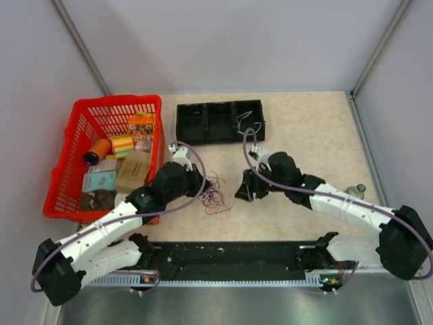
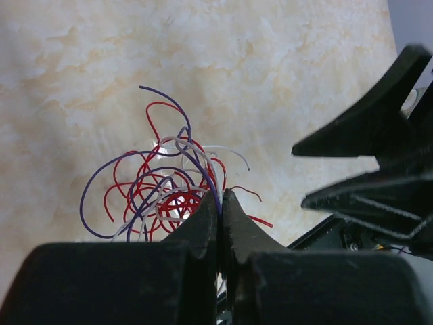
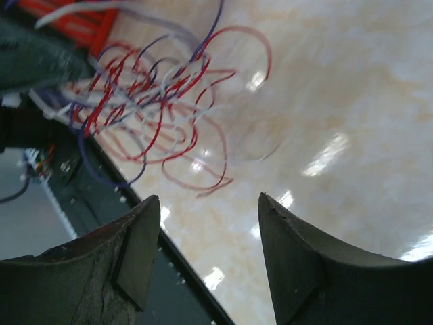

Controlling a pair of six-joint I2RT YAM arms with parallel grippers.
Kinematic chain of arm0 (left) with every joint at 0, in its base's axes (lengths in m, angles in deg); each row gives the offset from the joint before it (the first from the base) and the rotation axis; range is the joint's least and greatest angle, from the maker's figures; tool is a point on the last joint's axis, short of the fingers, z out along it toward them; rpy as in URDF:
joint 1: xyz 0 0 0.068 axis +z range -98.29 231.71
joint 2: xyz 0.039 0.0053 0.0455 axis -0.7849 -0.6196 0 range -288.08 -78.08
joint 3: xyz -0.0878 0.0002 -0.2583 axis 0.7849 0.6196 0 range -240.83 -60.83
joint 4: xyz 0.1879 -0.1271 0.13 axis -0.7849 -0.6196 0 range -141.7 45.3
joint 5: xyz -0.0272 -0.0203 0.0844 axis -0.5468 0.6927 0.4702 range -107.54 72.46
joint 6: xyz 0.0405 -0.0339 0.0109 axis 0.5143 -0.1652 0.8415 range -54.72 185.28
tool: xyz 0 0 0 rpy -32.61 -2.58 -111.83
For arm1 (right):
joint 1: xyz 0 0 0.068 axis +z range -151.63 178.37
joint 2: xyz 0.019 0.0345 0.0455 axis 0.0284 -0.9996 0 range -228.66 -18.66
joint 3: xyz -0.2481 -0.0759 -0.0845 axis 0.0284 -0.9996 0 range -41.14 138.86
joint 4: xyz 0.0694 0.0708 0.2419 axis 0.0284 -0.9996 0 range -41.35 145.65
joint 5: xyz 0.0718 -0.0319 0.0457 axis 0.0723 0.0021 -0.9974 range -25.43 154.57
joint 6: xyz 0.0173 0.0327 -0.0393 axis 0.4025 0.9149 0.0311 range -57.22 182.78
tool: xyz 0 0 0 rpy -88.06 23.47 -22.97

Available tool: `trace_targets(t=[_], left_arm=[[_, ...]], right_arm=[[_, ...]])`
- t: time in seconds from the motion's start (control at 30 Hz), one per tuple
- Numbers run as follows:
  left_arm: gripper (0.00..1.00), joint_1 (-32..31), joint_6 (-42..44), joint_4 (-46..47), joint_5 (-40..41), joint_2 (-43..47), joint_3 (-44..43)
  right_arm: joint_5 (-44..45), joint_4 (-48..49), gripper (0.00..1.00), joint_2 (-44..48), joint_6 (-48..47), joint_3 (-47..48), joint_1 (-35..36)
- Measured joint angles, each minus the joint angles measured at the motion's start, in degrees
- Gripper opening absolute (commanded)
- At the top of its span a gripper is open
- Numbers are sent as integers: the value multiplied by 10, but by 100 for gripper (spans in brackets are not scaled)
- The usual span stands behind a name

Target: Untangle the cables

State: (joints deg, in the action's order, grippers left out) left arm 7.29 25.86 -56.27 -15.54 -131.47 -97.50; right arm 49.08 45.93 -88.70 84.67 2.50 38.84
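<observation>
1. Marbled beige tabletop (image 1: 318, 128) fills the workspace, with grey walls behind it. A red basket (image 1: 74, 135) sits right beside the left arm. A black tray (image 1: 203, 122) lies beyond both grippers.
2. On that surface, the cables (image 1: 214, 191) form a loose knot of red, white and dark blue strands. In the top view the knot lies between the two grippers.
3. The left gripper (image 2: 220, 203) has its fingers pressed together. Strands run into the seam at the tips, so I judge it is clamped on the near edge of the knot. The rest of the tangle fans out ahead of those tips.
4. The right gripper (image 3: 206, 223) has its fingers apart with nothing between them. The tangle lies ahead of its tips, off toward the finger on the left of its wrist view. It is near but not touching.
5. The knot shows no single long axis, only overlapping loops. The strand closest to the right gripper's gap is a thin red loop (image 3: 211, 185) at the tangle's edge.
6. With the left side anchoring, the right arm is the free one. The next move likely calls for it to reach forward and slightly left for that loop. It would then draw the loop away from the left gripper along the line joining the two.
7. Several hair-thin strands cross there, so the right gripper could catch more than one.
</observation>
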Motion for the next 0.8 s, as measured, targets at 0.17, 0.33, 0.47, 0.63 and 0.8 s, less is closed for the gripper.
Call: trace_targets(t=[0.17, 0.33, 0.47, 0.63, 0.8], left_arm=[[8, 41, -27, 25, -69, 19, 37], [31, 46, -42, 39, -102, 22, 45], [47, 46, -45, 47, -117, 22, 45], [45, 46, -37, 47, -123, 2, 45], [37, 46, -20, 27, -139, -74, 16]], right_arm=[[-64, 91, 60, 42, 45, -88, 39], [-43, 162, 60, 1, 80, -82, 51], [-25, 174, 60, -40, 105, -73, 51], [-4, 148, 57, -35, 144, -84, 52], [3, 120, 54, -33, 184, -85, 73]])
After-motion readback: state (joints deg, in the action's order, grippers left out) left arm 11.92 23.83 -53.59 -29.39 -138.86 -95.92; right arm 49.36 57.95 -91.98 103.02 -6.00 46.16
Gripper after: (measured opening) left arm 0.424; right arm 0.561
